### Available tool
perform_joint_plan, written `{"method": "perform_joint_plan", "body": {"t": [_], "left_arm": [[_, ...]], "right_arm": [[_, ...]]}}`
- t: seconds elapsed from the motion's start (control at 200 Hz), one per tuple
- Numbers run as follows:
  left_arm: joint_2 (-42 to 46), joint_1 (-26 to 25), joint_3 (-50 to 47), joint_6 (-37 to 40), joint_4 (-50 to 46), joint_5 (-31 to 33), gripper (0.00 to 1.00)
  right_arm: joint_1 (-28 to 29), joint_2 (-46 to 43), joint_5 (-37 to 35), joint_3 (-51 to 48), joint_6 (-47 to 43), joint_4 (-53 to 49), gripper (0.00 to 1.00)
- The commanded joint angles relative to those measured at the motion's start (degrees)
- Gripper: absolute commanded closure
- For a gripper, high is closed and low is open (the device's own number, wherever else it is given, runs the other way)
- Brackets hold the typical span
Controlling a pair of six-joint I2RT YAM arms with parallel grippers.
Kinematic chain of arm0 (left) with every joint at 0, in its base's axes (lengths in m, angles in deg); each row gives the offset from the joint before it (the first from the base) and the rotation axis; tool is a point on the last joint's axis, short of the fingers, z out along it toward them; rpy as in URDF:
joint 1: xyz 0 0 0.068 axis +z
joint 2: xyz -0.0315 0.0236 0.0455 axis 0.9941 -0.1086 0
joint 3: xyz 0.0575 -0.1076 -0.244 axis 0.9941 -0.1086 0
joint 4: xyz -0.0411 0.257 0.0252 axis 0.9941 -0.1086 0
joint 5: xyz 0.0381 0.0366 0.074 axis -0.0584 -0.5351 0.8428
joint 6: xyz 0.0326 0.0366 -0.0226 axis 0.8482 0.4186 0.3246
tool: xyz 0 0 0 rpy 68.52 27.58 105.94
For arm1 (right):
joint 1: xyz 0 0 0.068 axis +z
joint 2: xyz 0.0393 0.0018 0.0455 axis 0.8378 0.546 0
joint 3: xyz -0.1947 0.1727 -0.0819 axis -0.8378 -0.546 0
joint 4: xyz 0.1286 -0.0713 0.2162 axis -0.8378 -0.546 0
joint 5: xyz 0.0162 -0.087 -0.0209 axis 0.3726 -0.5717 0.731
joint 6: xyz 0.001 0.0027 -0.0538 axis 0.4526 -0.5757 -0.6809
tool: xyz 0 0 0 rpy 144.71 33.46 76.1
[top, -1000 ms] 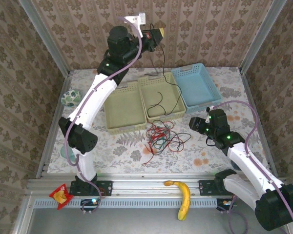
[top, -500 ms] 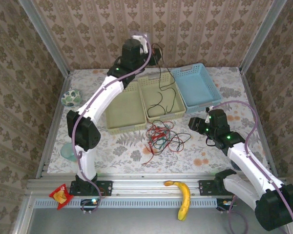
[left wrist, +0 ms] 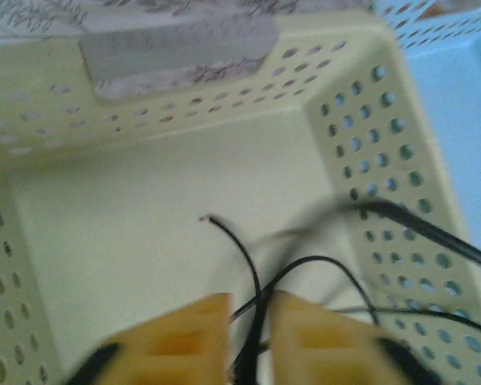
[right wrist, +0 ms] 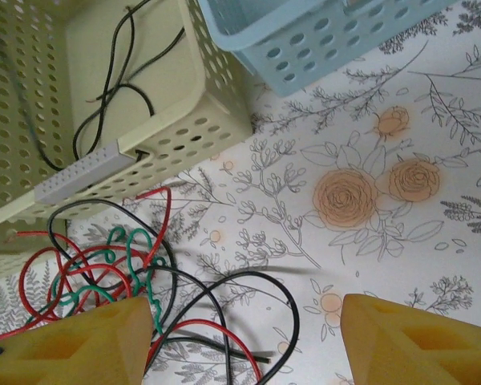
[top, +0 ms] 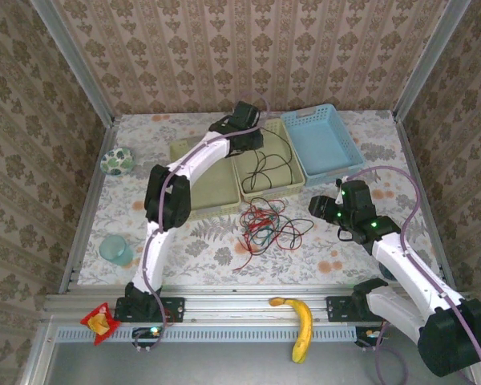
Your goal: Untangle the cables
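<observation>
Coiling black cable (left wrist: 242, 243) in yellow basket (left wrist: 128, 241), left gripper (left wrist: 250, 303) ajar

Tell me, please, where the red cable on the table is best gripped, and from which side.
Grip the red cable at its loose tail, which runs straight out toward the near left of the pile, where nothing crosses it. Come down from above with the jaws across it, since it lies flat on the table.

The left gripper (left wrist: 248, 311) has dropped into the middle basket (left wrist: 144, 241), jaws parting around the black cable (left wrist: 252, 265).
</observation>
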Motion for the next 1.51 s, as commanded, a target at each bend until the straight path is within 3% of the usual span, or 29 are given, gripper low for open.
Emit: {"method": "perform_joint_plan", "body": {"t": [0.0, 0.03, 0.105, 0.285, 0.375, 0.525, 0.705, 0.85, 1.02, 1.115, 1.22, 1.3, 1.375, 1.5], "left_arm": [[0.34, 0.02, 7.82, -0.31, -7.4, 5.69, 0.37], [-0.05, 0.02, 9.55, 0.0, -8.36, 5.9, 0.28], [0.3, -0.3, 12.4, 0.84, -10.2, 6.25, 0.16], [9.01, -2.76, 7.43, 5.82, -7.32, 10.43, 0.0], [14.57, -4.54, 1.67, 8.36, -6.94, 11.41, 0.0], [24.56, -9.14, -17.0, 11.08, -4.25, 7.87, 0.0], [32.48, -16.68, -36.43, 11.94, -1.99, 8.03, 0.0], [33.4, -21.58, -43.31, 9.93, -2.74, 11.04, 0.0], [33.13, -22.37, -46.16, 7.07, -1.91, 11.83, 0.02], [32.49, -22.47, -46.13, 7.24, -1.56, 11.42, 0.05], [31.26, -22.41, -45.51, 7.86, -3.0, 11.93, 0.07], [30.43, -22.55, -45.2, 8.27, -3.62, 12.02, 0.08], [29.76, -22.71, -44.77, 8.72, -4.15, 12.3, 0.08], [28.78, -23.28, -43.86, 9.6, -5.06, 12.96, 0.09]], "right_arm": [[0.41, 0.53, 0.78, 1.61, -1.62, -3.46, 0.36], [0.76, 0.84, 0.7, 1.7, -1.92, -3.92, 0.36], [1.89, 1.89, 0.55, 2.26, -2.84, -4.79, 0.36], [6.94, 4.91, -0.71, 3.76, -5.79, -5.36, 0.36], [9.84, 7.43, -1.02, 4.96, -7.35, -5.79, 0.36], [15.68, 11.93, -0.74, 6.71, -9.81, -7.76, 0.36], [19.48, 14.91, -5.81, 6.07, -8.68, -10.02, 0.37], [19.51, 18.02, -6.29, 6.09, -8.23, -10.47, 0.37], [19.51, 24.03, -5.07, 7.95, -8.61, -9.2, 0.41], [19.51, 26.99, -4.67, 9.23, -8.84, -9.22, 0.52], [19.51, 27.15, -5.29, 9.29, -8.53, -9.66, 0.75], [19.51, 26.23, -6.35, 8.83, -8.32, -9.95, 0.81], [19.46, 22.88, -9.1, 8.4, -7.54, -10.77, 0.76], [18.68, 17.56, -13.75, 7.04, -5.55, -11.15, 0.51]]}}
